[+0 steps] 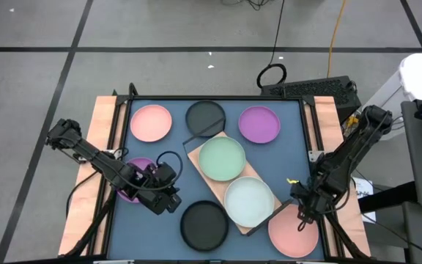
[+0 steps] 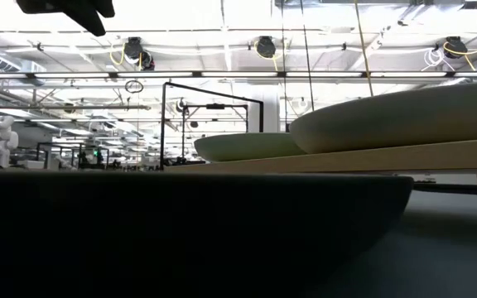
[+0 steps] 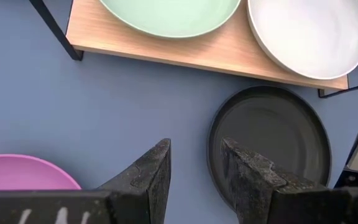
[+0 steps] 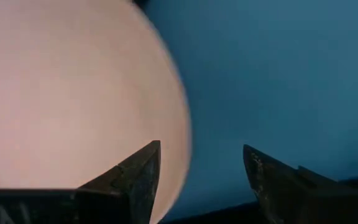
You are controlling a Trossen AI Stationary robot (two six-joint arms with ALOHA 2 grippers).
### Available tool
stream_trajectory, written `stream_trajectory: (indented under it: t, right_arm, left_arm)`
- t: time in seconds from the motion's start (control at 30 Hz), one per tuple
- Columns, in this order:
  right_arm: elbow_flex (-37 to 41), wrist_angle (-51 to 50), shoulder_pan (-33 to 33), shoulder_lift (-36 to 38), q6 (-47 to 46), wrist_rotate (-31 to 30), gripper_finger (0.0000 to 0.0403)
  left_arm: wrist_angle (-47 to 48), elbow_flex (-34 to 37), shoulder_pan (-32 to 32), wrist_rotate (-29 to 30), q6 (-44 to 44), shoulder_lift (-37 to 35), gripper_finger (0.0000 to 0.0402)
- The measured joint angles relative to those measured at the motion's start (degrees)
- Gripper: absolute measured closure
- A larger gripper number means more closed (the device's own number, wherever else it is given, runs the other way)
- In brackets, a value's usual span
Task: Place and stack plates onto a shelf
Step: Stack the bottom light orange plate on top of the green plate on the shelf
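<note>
The shelf [image 1: 209, 183], a wooden board on a black wire frame, lies slantwise mid-table. A pale green plate [image 1: 222, 158] and a pale blue plate [image 1: 248, 202] rest on it side by side. My right gripper [image 4: 201, 152] is open and points down over the far rim of the pink plate [image 1: 294, 233] at the near right, one finger above the plate and one above the mat. My left gripper [image 3: 194, 149] hangs open over the blue mat, between a purple plate [image 3: 23, 171] and the near black plate [image 3: 269, 140].
At the far side lie a pink plate [image 1: 151, 122], a black plate [image 1: 206, 117] and a purple plate [image 1: 259, 124]. The low view is filled by the near black plate [image 2: 189, 223], with the shelf [image 2: 346, 157] behind it. Wooden strips [image 1: 101, 125] edge the mat.
</note>
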State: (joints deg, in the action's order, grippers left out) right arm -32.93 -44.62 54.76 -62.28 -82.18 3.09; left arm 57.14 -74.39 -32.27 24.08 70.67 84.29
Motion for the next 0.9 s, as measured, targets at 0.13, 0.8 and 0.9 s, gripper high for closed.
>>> stream_trajectory:
  t: [0.13, 0.8, 0.9]
  right_arm:
    - [3.42, 4.52, 0.2, 0.15, -2.89, 0.22, 0.0198]
    - [7.15, 16.09, 0.22, 0.45, -6.55, 8.86, 0.0393]
    - [7.17, 18.56, 0.31, 0.96, -8.71, 9.32, 0.0399]
  left_arm:
    - [0.01, 0.0, 0.45, -0.02, 0.02, -0.01, 0.0256]
    - [-0.17, 0.0, 4.76, -0.13, -5.21, -0.02, 0.0256]
    - [-0.2, 0.0, 5.25, -0.16, -6.19, 0.0, 0.0256]
